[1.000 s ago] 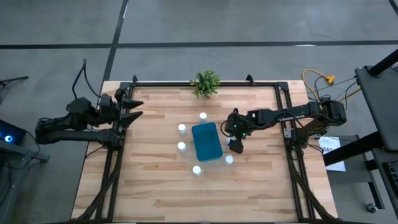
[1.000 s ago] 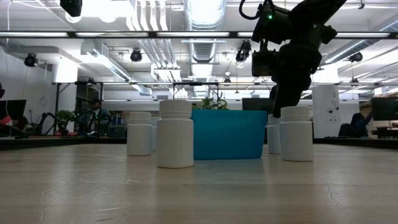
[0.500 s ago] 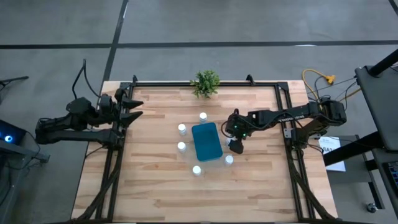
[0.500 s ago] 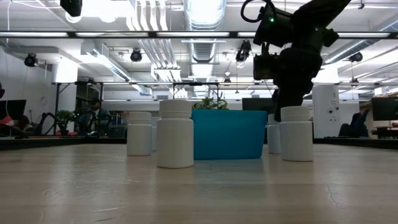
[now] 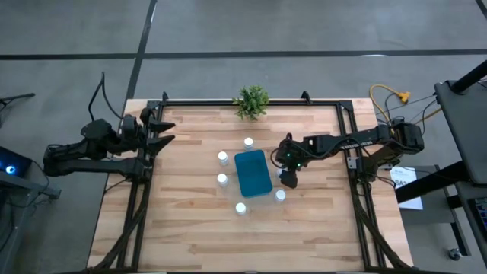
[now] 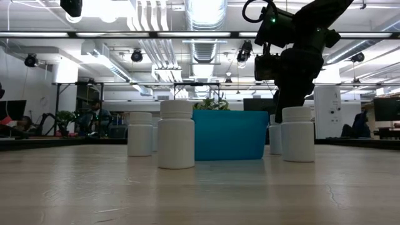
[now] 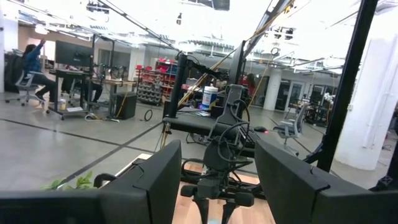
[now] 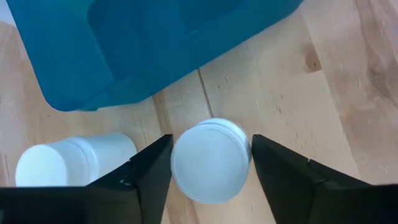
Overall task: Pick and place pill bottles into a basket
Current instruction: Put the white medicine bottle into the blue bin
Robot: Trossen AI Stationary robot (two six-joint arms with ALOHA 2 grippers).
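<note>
- My right gripper [image 5: 288, 180] is down over one pill bottle [image 8: 210, 160] at the basket's 3 o'clock side. It straddles the cap, but I cannot tell whether the grip has closed on it.
- A second bottle [image 5: 280, 195] stands just beside it, at the basket's 5 o'clock corner.
- The basket [image 5: 253, 173] looks empty, so I judge nothing is placed yet.
- Four other bottles wait on the table [image 5: 190, 221] at the basket's 7 [image 5: 240, 207], 9 [image 5: 222, 179], 10 [image 5: 223, 157] and 12 o'clock [image 5: 248, 142].
- My left gripper [image 5: 169, 132] waits half open and empty, far off at 9 o'clock.
</note>
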